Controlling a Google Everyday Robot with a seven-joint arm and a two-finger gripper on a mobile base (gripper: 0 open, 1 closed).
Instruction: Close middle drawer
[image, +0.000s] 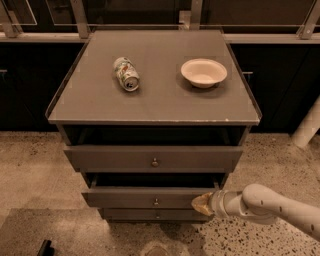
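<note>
The grey cabinet (150, 107) has three drawers. The middle drawer (125, 197) has a low flat front with a small round knob (156, 202). It stands pulled out, with a dark gap above its front. My gripper (202, 203) comes in from the lower right on a white arm (270, 205). Its tan tip is against the right end of the middle drawer's front.
The upper drawer (110, 158) with its knob (155, 162) also stands a little out. The lowest drawer (130, 215) sits further back. A can (126, 73) lies on its side and a white bowl (203, 72) stands on the cabinet top. The speckled floor (35, 170) surrounds the cabinet.
</note>
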